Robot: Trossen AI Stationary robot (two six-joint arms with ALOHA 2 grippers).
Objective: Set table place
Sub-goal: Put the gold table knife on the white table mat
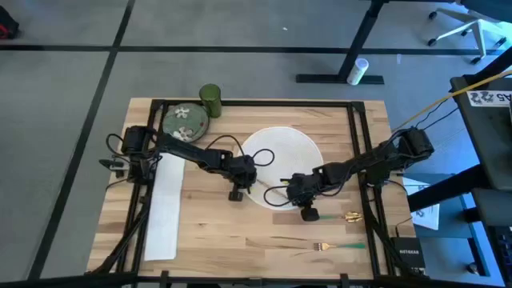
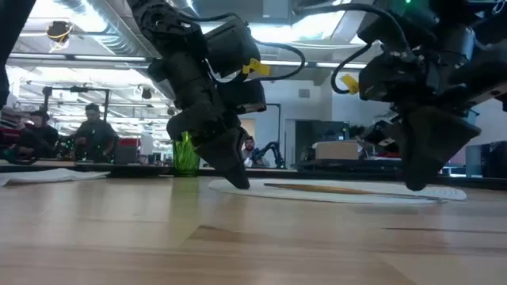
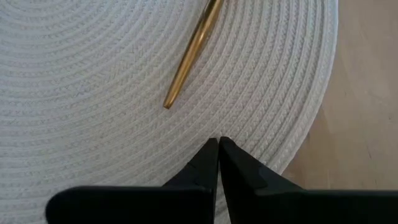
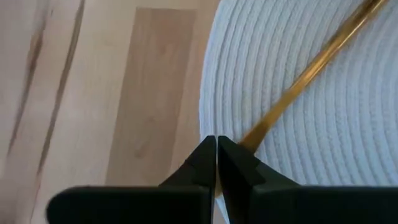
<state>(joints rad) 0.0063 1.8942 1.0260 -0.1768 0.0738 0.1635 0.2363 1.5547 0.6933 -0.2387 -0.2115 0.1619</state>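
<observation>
A round white woven placemat (image 1: 282, 152) lies flat on the table (image 1: 232, 248). On it lies a long gold utensil (image 3: 189, 59), also seen in the right wrist view (image 4: 311, 71) and the low view (image 2: 348, 188). My left gripper (image 1: 238, 192) is shut, its tips (image 3: 219, 140) down at the mat's near-left rim. At the mat's near-right rim my right gripper (image 1: 309, 211) is shut, its tips (image 4: 216, 138) right beside the gold utensil's near end. My left gripper sets its shut fingertips (image 2: 240, 184) down on the placemat just inside its rim (image 3: 292, 149), slanting from above. The mat lies flat under them. My right gripper comes down with its shut fingertips (image 2: 417, 186) at the mat's rim (image 4: 208, 106). The gold utensil (image 4: 258, 134) runs under one finger; whether they touch, I cannot tell.
A green cup (image 1: 210, 100) and a flowered dish (image 1: 186, 122) stand at the far left. A white napkin (image 1: 164, 212) lies along the left side. A fork (image 1: 336, 246) and a small gold piece (image 1: 352, 216) lie near the right front.
</observation>
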